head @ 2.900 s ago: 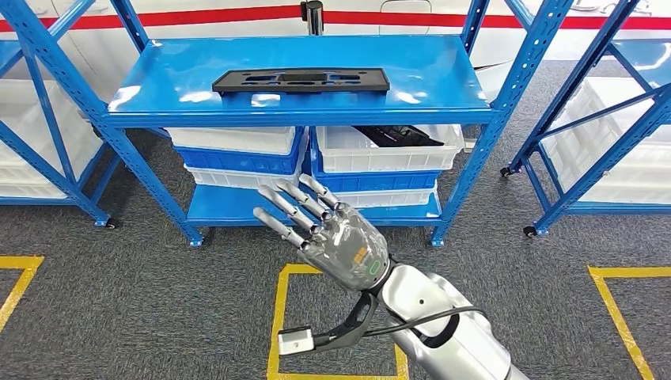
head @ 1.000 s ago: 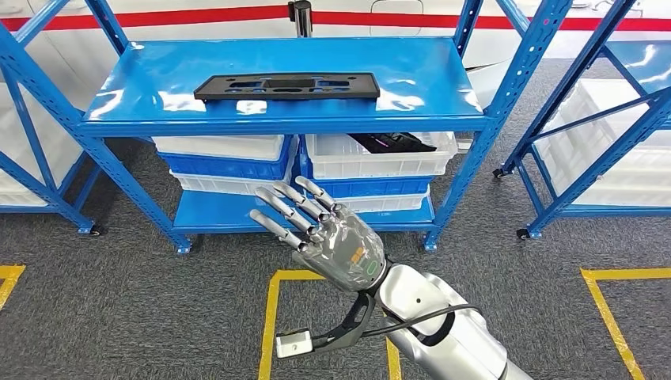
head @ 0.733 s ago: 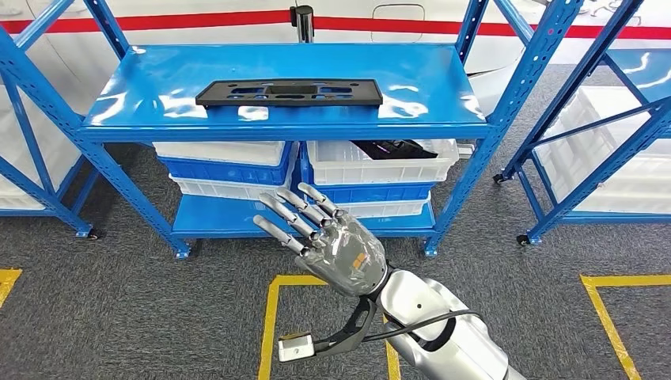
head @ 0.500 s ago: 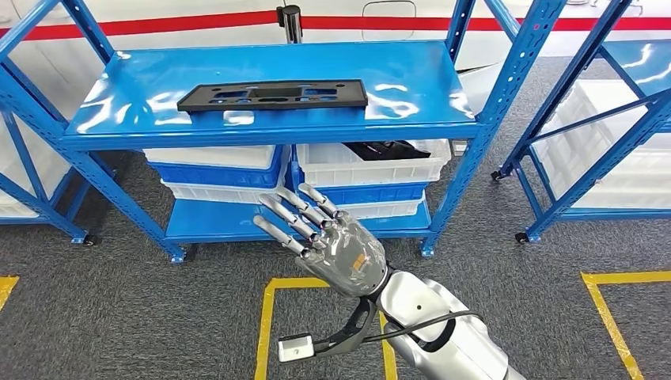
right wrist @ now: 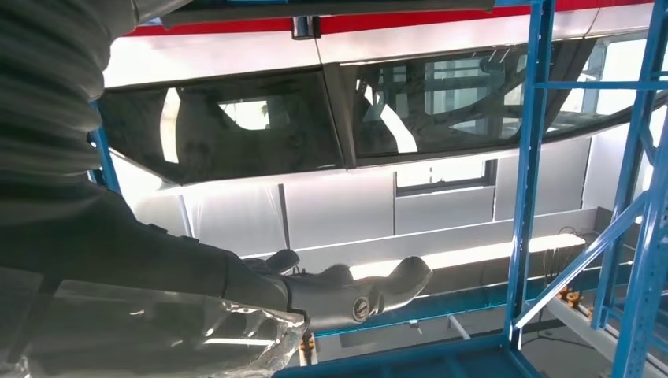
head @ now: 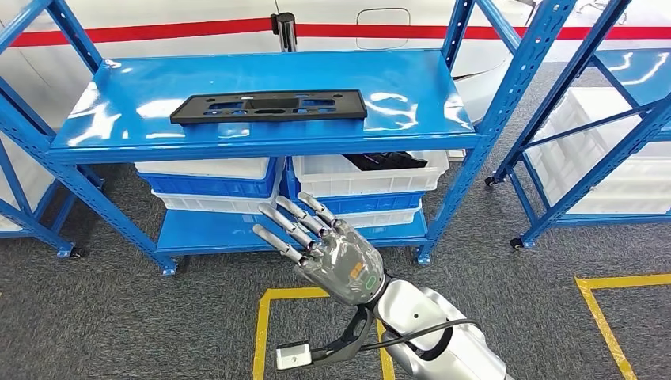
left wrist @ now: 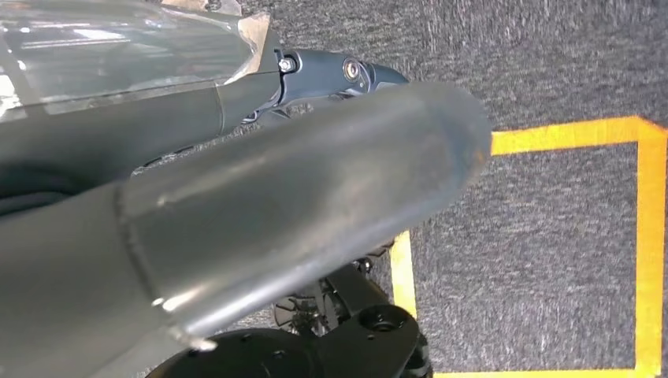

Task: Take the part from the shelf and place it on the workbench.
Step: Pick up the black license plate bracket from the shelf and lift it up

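No readable txt, nos. or brand names in any view. Closest thing to a label: small orange + green marks on back of right hand [head: 336, 252], too small to read. A round joint screw sits on the grey finger [right wrist: 361, 308] in right wrist view, blurred, can't make out letters. Black part [head: 268, 105] on the blue shelf [head: 411, 87] has cut-outs but no visible print. White bins [head: 372, 176] under it carry no legible stickers. Floor has yellow tape lines [head: 262, 332], plain, no lettering. Red barrier belt in front of the white vehicle behind the shelf is plain too.
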